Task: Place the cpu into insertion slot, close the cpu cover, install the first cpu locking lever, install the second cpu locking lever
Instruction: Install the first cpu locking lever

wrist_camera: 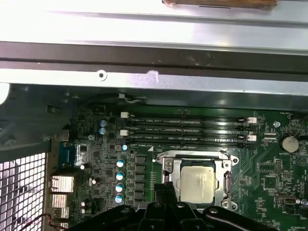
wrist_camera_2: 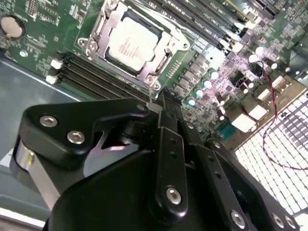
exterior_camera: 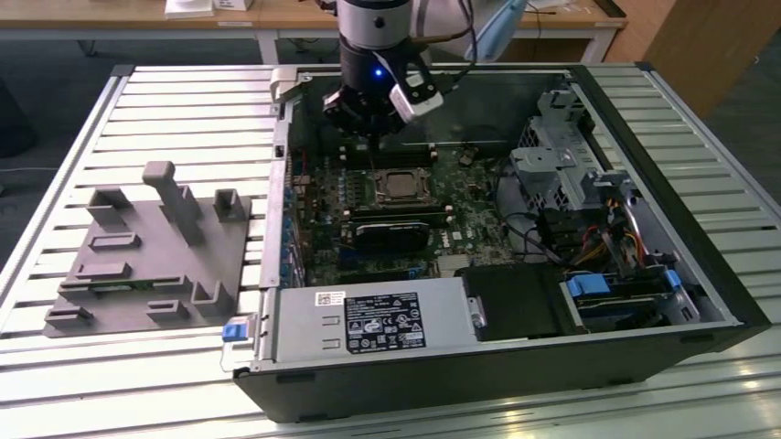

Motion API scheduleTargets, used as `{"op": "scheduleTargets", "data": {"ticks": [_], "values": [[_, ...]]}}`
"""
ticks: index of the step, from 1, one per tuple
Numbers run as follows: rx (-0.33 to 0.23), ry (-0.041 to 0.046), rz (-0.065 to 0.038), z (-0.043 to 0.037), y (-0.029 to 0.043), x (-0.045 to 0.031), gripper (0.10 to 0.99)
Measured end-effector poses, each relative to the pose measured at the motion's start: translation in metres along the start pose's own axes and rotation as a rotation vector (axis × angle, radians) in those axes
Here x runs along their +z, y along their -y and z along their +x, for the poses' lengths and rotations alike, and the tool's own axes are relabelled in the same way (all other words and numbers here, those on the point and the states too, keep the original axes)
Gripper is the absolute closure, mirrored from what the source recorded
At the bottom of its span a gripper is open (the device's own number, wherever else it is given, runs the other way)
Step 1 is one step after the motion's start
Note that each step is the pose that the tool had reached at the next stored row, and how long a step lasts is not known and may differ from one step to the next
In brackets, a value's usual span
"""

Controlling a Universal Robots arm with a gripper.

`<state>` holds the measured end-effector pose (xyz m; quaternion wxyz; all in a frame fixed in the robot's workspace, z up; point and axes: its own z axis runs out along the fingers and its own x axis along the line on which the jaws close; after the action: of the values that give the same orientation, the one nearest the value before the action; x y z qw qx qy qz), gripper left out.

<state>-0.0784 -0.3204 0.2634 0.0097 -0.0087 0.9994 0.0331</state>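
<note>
A slatted metal desk (exterior_camera: 183, 91) is carrying an open computer case (exterior_camera: 635, 119), with a grey moulded fixture (exterior_camera: 146, 247) lying on the exterior view's left and wooden furniture standing behind. The arm (exterior_camera: 376, 27) is reaching down into the case, and the gripper (wrist_camera_2: 163, 98) is hanging just above the green motherboard (wrist_camera: 269, 178), between the case wall and the socket. Its jaws are looking drawn together with nothing between them, their tips pointing at the board just beside the socket's left edge. The cpu (wrist_camera_2: 132, 41) is lying flat in the insertion slot (wrist_camera_2: 120, 62), its pale metal face showing through the window of the cpu cover (wrist_camera_2: 98, 29), which is lying down around it like a silvery frame. The long black memory slots (wrist_camera: 187, 130) are running alongside, just beyond the socket. Whether either locking lever is latched I cannot tell. The chip is probably handling as a light, stiff, thin plate, easy to lift but fragile underneath, so I would be taking it by two opposite edges, level and without pressing on its face. The cover is likely thin springy sheet metal, best pushed at its free edge rather than across the window.
</note>
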Motion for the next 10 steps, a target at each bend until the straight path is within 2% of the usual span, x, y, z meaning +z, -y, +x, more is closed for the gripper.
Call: {"op": "scheduleTargets", "data": {"ticks": [10], "values": [[0.000,0.0001,0.000,0.0120,-0.0029,0.0026,0.973]]}}
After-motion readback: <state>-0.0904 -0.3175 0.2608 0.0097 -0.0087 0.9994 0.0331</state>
